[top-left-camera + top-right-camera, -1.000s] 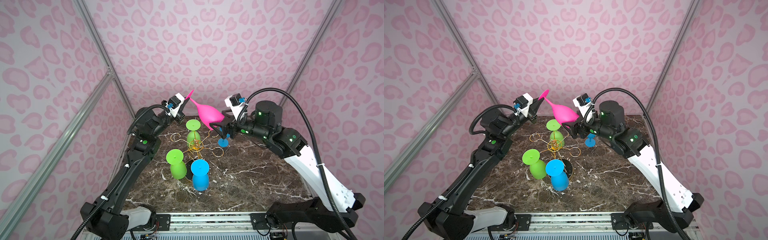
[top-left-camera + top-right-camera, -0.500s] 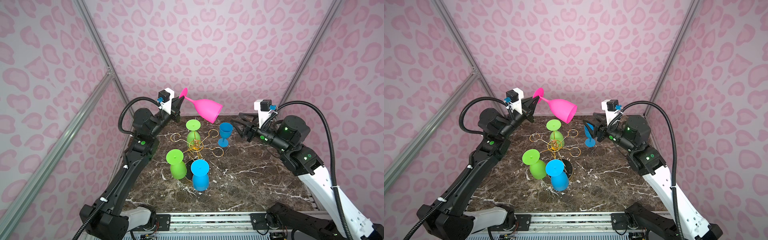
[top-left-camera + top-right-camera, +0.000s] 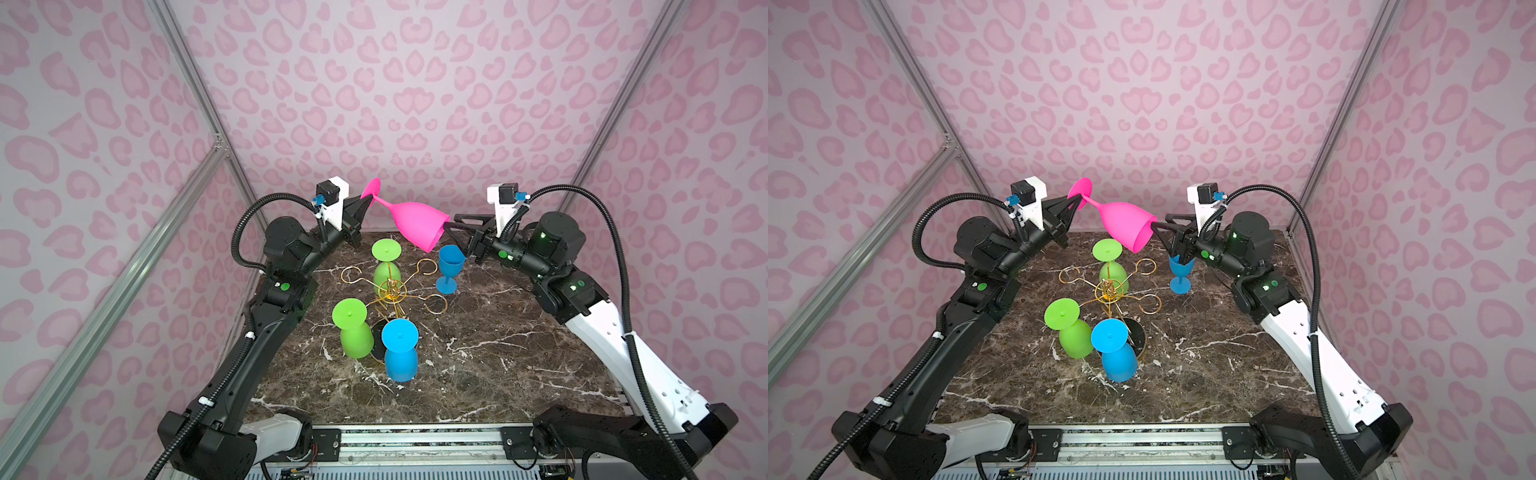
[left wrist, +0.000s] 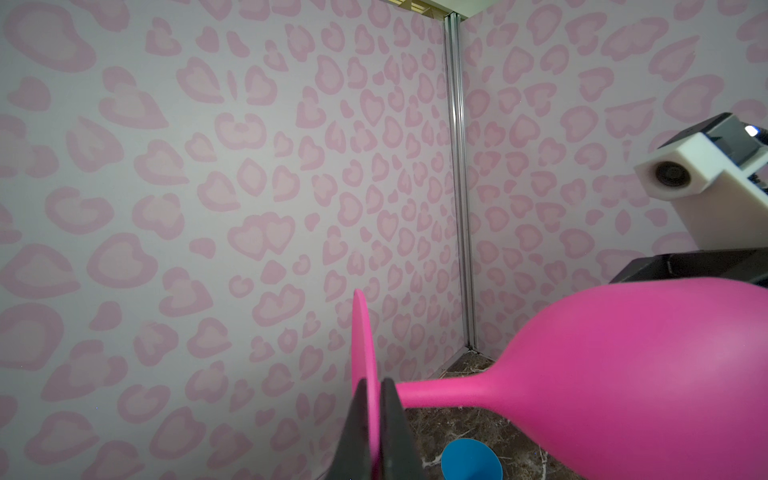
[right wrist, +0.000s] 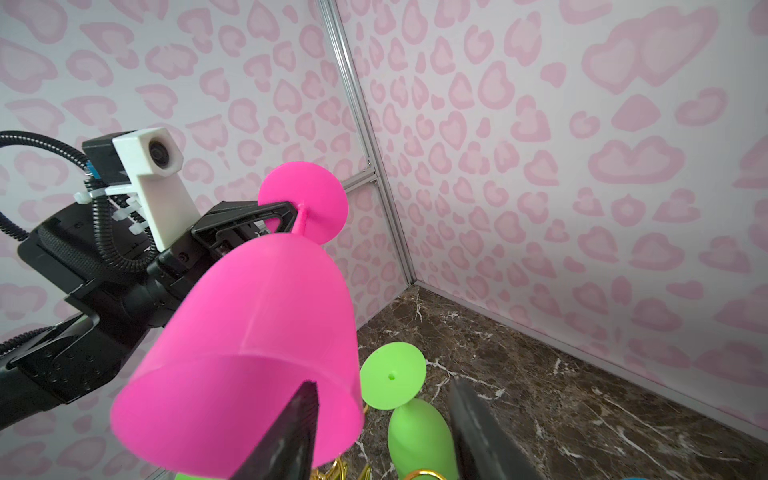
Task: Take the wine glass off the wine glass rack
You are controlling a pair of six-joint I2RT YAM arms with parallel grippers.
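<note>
Evidently light, stiff, slick wine glass [image 3: 415, 224]; grip foot or rim.
Foot pinched in left gripper [image 3: 365, 202]; right gripper [image 3: 452, 222], half-open, straddles rim mid-frame.

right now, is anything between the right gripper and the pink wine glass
Nothing visible does. The right gripper is at the rim of the pink wine glass, jaws open, apparently one finger on either side of the bowl wall. The left gripper is shut on its foot. The small blue glass stands lower, on the table.
</note>
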